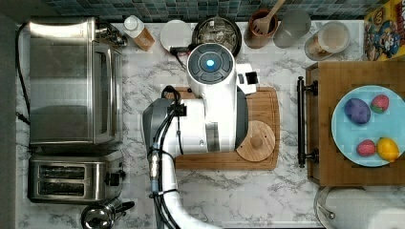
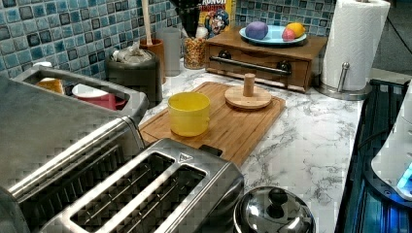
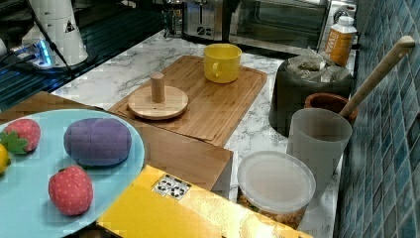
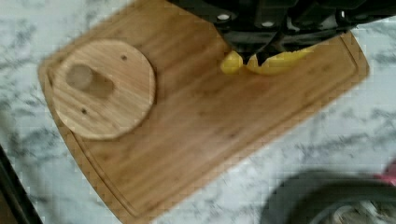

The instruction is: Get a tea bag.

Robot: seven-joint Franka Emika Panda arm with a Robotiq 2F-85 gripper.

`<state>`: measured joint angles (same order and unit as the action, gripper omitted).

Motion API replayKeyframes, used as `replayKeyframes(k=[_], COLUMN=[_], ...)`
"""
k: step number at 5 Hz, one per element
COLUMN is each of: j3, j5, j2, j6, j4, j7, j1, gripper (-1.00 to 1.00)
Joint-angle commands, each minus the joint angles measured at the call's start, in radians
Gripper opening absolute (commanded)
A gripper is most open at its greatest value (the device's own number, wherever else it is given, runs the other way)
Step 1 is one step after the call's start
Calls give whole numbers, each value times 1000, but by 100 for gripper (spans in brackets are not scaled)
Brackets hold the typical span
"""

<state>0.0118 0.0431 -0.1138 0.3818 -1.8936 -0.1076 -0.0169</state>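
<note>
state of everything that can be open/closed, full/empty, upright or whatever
black canister: lid off, tea bags inside
wooden lid: flat on the cutting board, knob up
yellow mug: upright on the board, looks empty
toaster: slots empty
plastic jar: lid on
grey cup: upright
paper towel roll: upright on its stand
blue plate: holds four toy fruits

A white marble worktop veined with grey [image 1: 248, 191] runs beneath a wall of small blue-green glazed tiles [image 2: 58, 34]. A large stainless-steel toaster oven [image 1: 71, 81] and a two-slot steel toaster [image 1: 71, 179] stand at the top view's left; a low wooden drawer unit with a black bar handle [image 2: 262, 60] sits against the tiles.
</note>
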Motion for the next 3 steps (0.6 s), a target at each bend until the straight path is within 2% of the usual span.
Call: replayKeyframes(k=[1, 2, 3], j3=[-21, -25, -25], j5=[-16, 71, 54], j2=[35, -17, -47], j6=[248, 262, 275], j4=[51, 113, 142], j7=[88, 153, 136], j1=[28, 0, -3], gripper=[-100, 100, 100])
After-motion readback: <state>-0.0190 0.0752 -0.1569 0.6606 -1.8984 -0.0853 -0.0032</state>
